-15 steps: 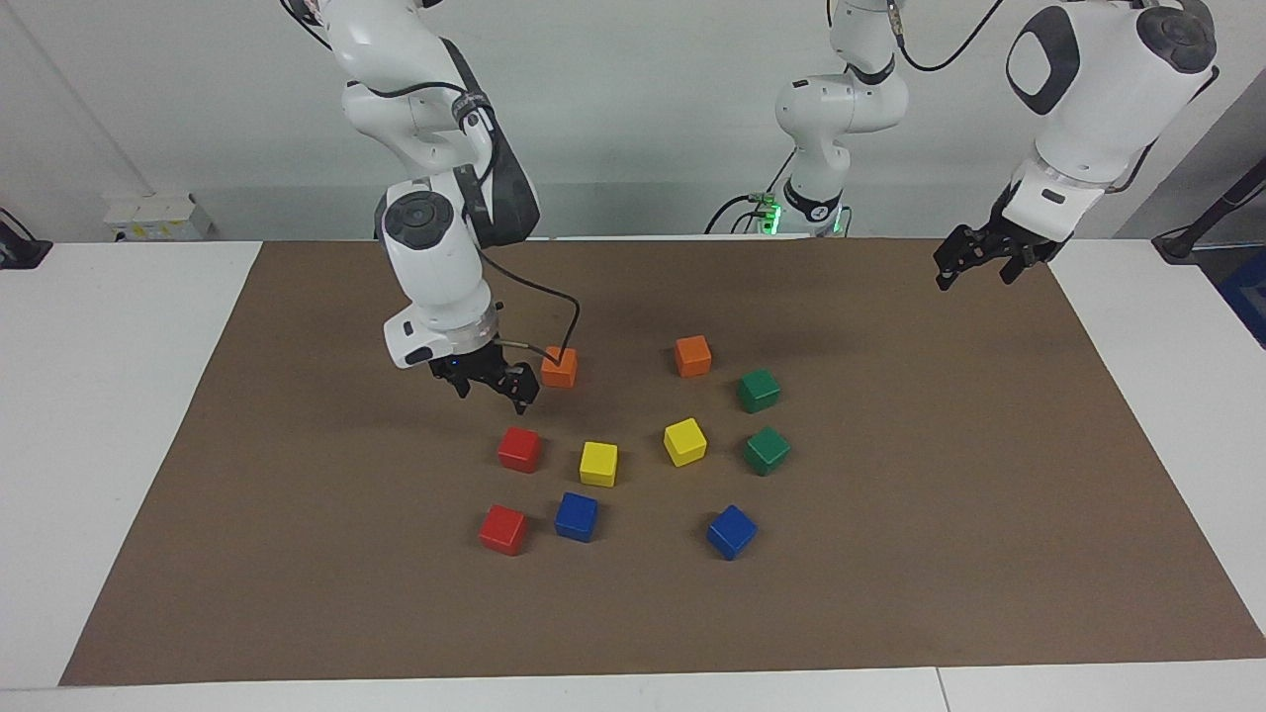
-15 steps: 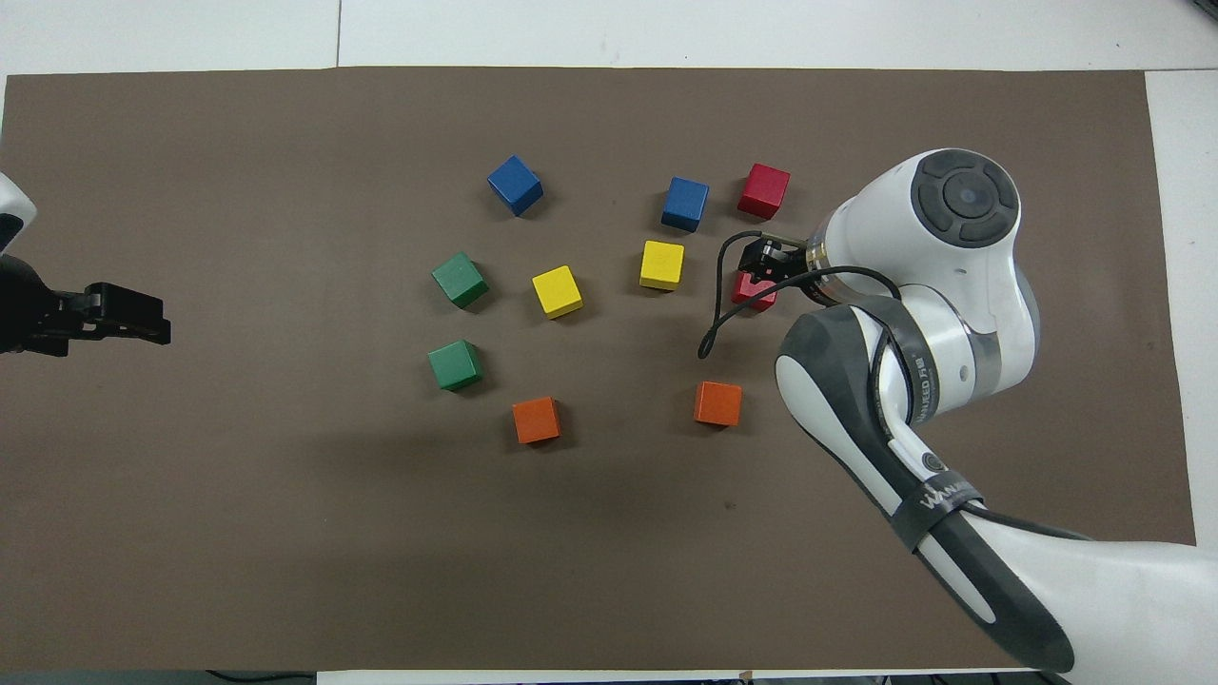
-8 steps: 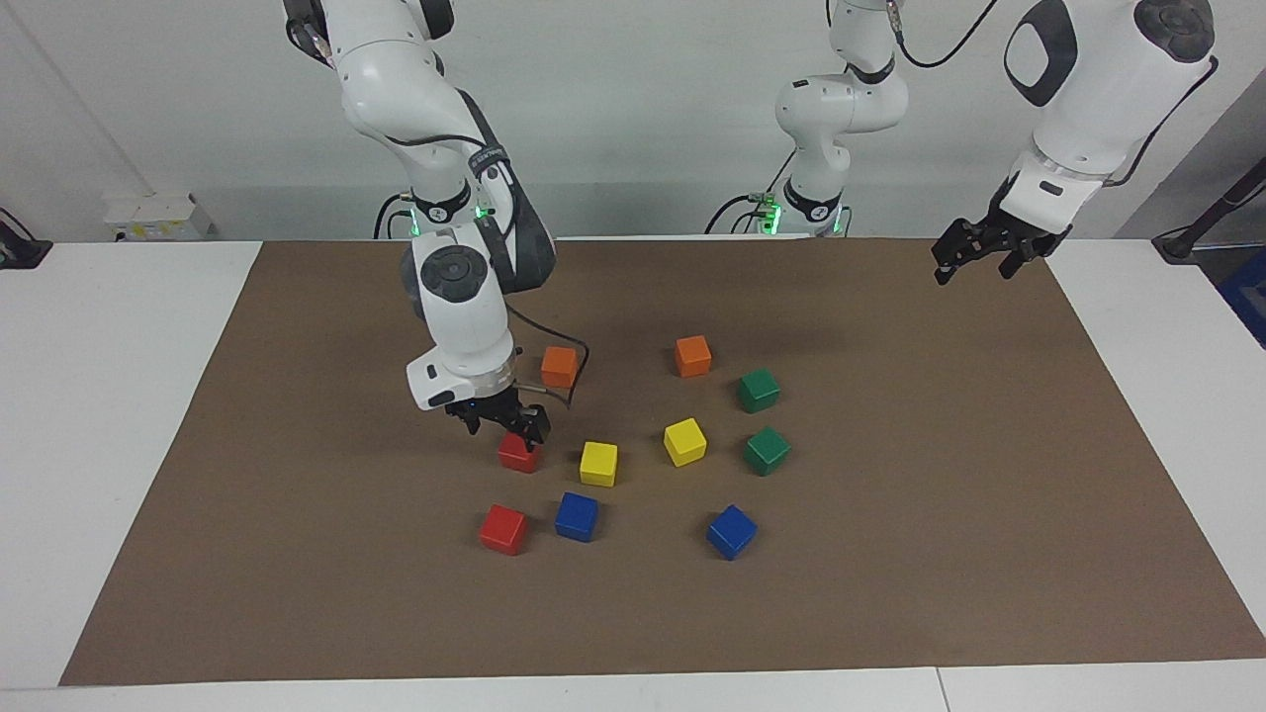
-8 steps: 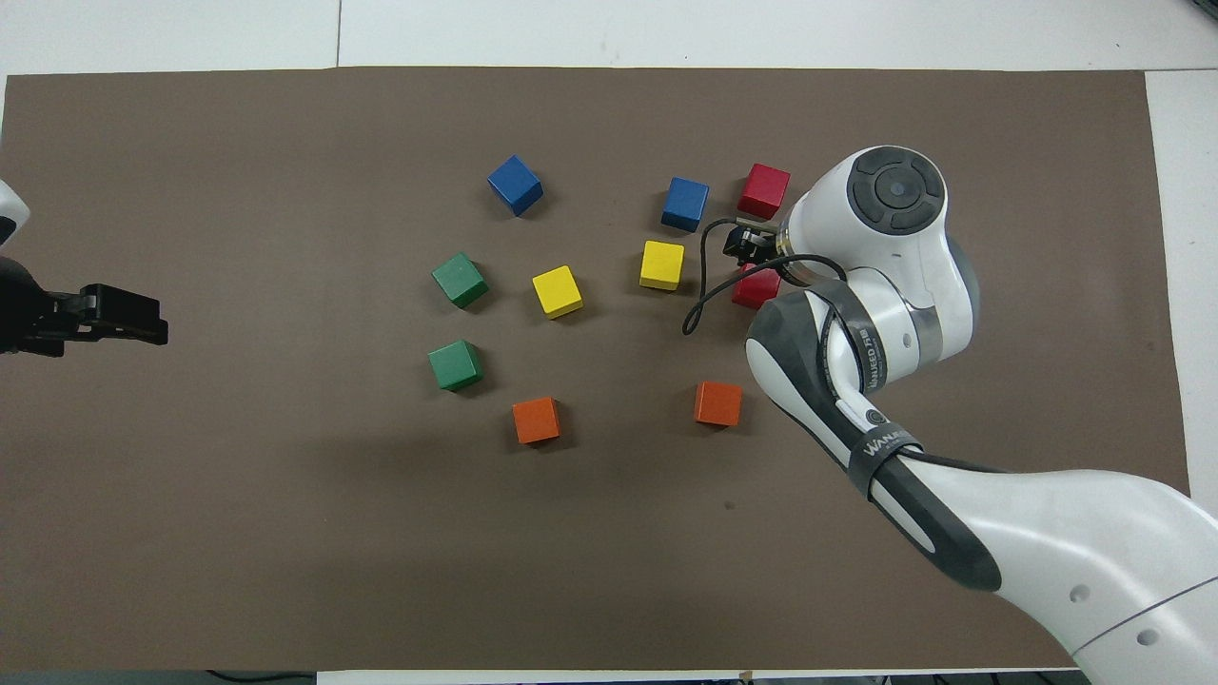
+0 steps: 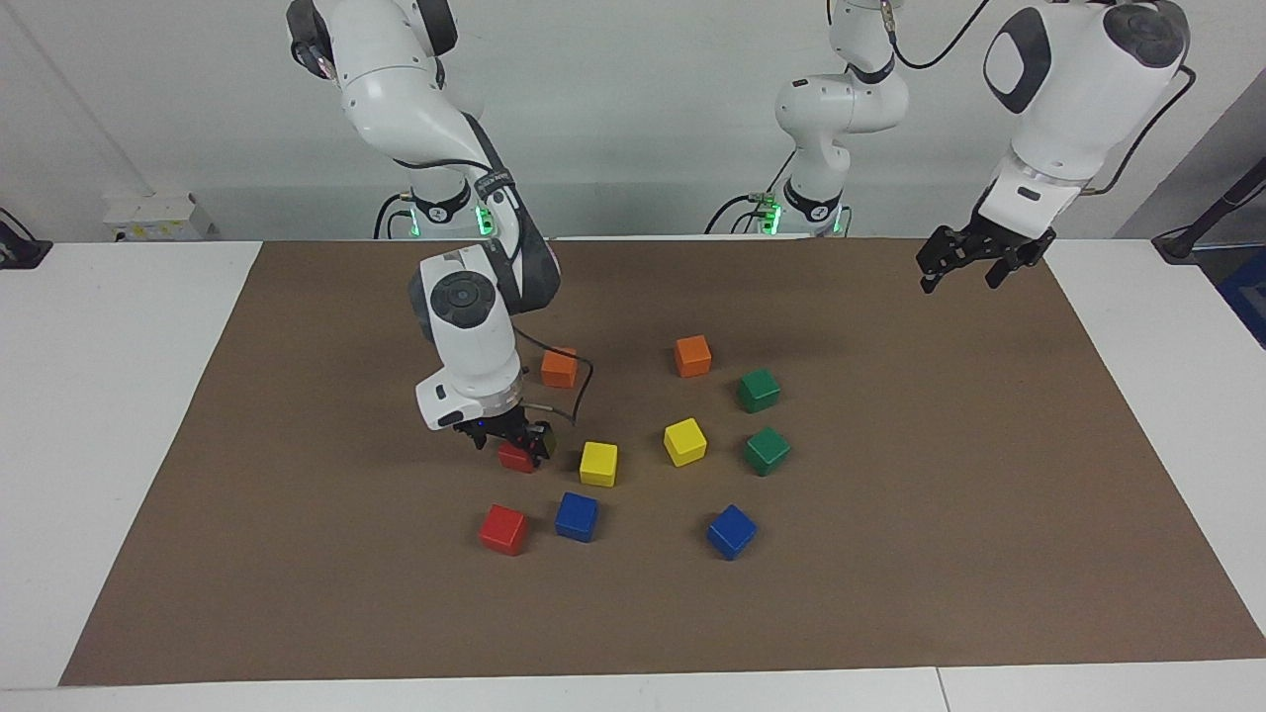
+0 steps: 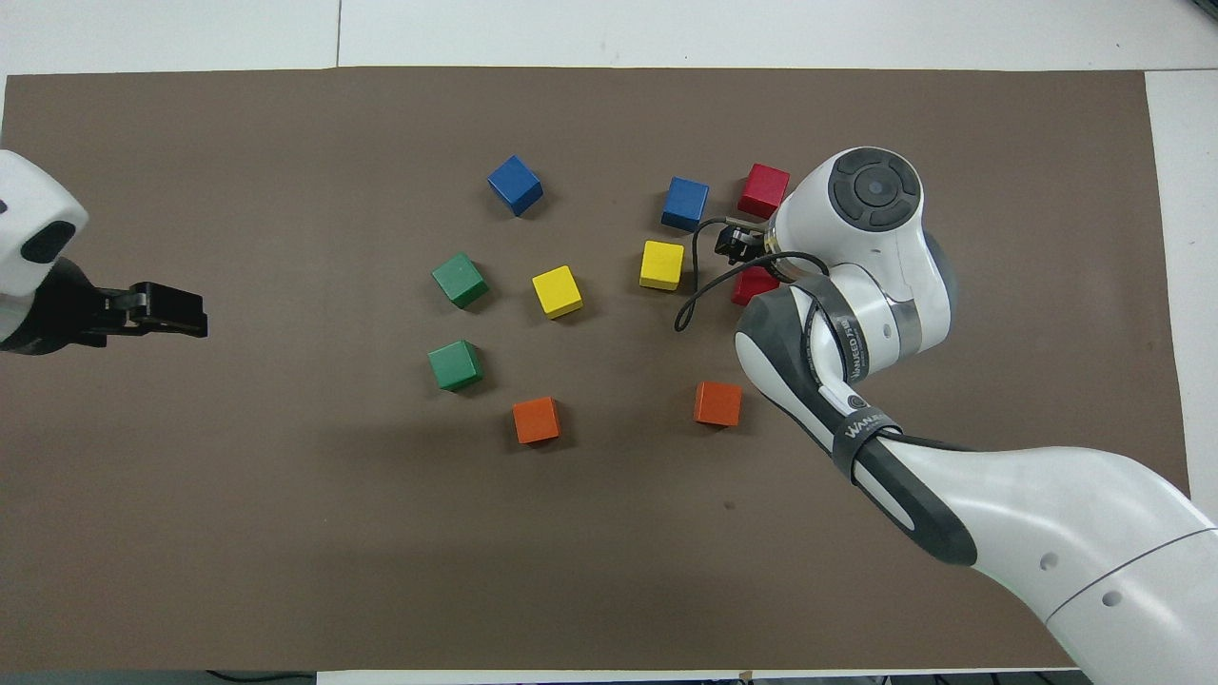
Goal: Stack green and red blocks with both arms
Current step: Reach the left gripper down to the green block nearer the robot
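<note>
Two red blocks lie toward the right arm's end of the mat: one (image 5: 514,459) (image 6: 756,285) and one farther from the robots (image 5: 503,529) (image 6: 764,190). Two green blocks (image 5: 759,390) (image 5: 767,450) sit toward the left arm's end; they also show in the overhead view (image 6: 455,365) (image 6: 460,280). My right gripper (image 5: 511,442) (image 6: 740,249) is down at the nearer red block, its fingers open on either side of it, and it hides the block's top. My left gripper (image 5: 954,267) (image 6: 176,312) is open and empty, raised over the mat's edge.
Two orange blocks (image 5: 559,367) (image 5: 692,355), two yellow blocks (image 5: 598,463) (image 5: 684,441) and two blue blocks (image 5: 576,515) (image 5: 732,531) lie among the task's blocks on the brown mat (image 5: 890,554). One yellow block is close beside the red block at my right gripper.
My right gripper has moved down onto the nearer red block. My left gripper has shifted a little inward over the mat.
</note>
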